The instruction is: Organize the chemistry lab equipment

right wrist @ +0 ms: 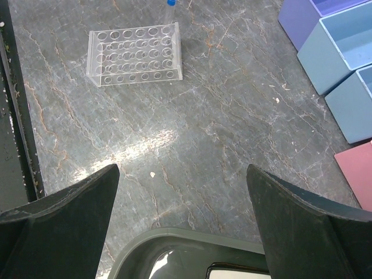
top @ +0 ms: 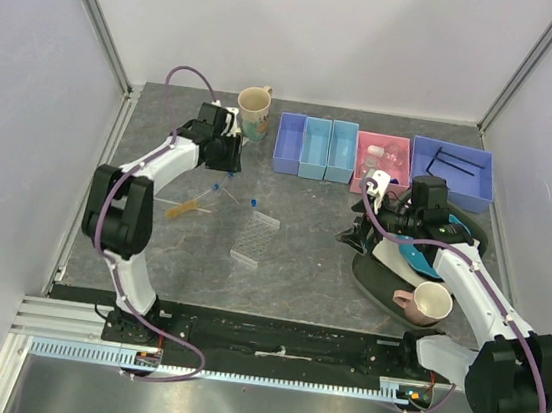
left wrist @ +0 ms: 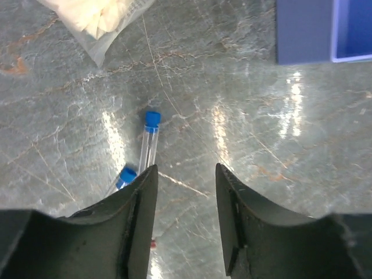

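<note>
My left gripper [top: 225, 160] [left wrist: 186, 170] is open and empty, low over the table. Two blue-capped clear tubes [left wrist: 150, 138] [left wrist: 125, 176] lie just ahead of and beside its left finger. In the top view one tube [top: 216, 187] lies near it and another [top: 254, 203] lies further right. The bag of pale pieces [top: 183, 207] [left wrist: 99, 16] lies flat. The clear tube rack [top: 255, 238] [right wrist: 135, 53] stands mid-table, empty. My right gripper [top: 353, 238] [right wrist: 183, 168] is open and empty above the grey tray's rim [right wrist: 174, 237]. Clear items, the flask among them, lie in the pink bin [top: 382, 161]. The black wire tripod [top: 454, 165] lies in the far-right blue bin.
Three blue bins [top: 315, 147] stand in a row at the back, one corner in the left wrist view [left wrist: 308, 35]. A cream mug [top: 254, 111] stands behind the left gripper. A pink mug [top: 425, 303] sits on the grey tray [top: 373, 274], with a blue plate [top: 419, 256] under my right arm.
</note>
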`<state>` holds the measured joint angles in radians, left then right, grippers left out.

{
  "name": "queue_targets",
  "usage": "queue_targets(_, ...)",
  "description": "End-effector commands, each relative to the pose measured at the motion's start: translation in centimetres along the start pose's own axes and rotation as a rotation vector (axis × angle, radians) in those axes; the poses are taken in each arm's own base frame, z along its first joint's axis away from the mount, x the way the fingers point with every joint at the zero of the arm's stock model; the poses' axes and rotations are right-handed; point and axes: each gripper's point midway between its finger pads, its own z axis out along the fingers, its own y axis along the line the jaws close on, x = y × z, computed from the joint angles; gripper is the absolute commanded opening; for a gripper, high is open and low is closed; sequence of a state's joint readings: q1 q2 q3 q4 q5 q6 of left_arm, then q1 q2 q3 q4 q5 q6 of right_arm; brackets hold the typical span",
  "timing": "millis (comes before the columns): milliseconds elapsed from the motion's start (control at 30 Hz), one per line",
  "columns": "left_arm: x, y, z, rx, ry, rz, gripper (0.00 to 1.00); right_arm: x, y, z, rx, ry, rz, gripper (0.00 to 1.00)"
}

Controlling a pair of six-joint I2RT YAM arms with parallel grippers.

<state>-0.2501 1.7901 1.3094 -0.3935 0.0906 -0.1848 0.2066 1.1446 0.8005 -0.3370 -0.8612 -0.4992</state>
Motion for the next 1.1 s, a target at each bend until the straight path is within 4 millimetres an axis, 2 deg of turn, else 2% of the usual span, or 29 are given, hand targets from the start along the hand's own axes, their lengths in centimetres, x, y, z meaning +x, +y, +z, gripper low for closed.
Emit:
queue_targets(0,0.5,0.8,1.3,-0.018,0.110,0.100,0.49,-0.4,-0.2,0.0,-0.003,-0.011,-0.030,0.98)
queue_targets(167,1.5,2.3,3.1,-0.078,0.175,0.141,0.43,-0.4,-0.2,0.1,-0.007,-0.010,-0.028,0.98)
queue_targets(533,3.5,3.3,5.4,-0.103,0.253,0.153,0.38,-0.1,-0.3,0.2,-0.007,-0.001,-0.020,0.98)
queue_targets(733,4.1,2.7,5.7,-0.070,0.272,0.138,0.21,-0.1,-0.3,0.2,-0.007,0.001,-0.021,0.98)
queue_targets(767,4.2,2.6,5.7,-0.065,0.274,0.134,0.15,-0.1,-0.4,0.2,-0.005,0.002,-0.020,0.98)
queue_targets(867,3.8,2.0,5.4,-0.044,0.260,0.114,0.02,-0.1,-0.3,0.2,-0.007,0.002,-0.021,0.98)
queue_targets(933,3.2,1.6,4.8,-0.030,0.244,0.101,0.02,-0.1,-0.4,0.2,-0.005,0.002,-0.024,0.98)
queue_targets(1033,0.9,0.7,2.7,-0.011,0.155,0.087,0.02,0.0,-0.2,0.2,-0.011,0.002,-0.022,0.98)
queue_targets(1067,0.0,0.3,1.1,-0.002,0.110,0.087,0.02,0.0,-0.2,0.2,-0.014,0.000,-0.019,0.98)
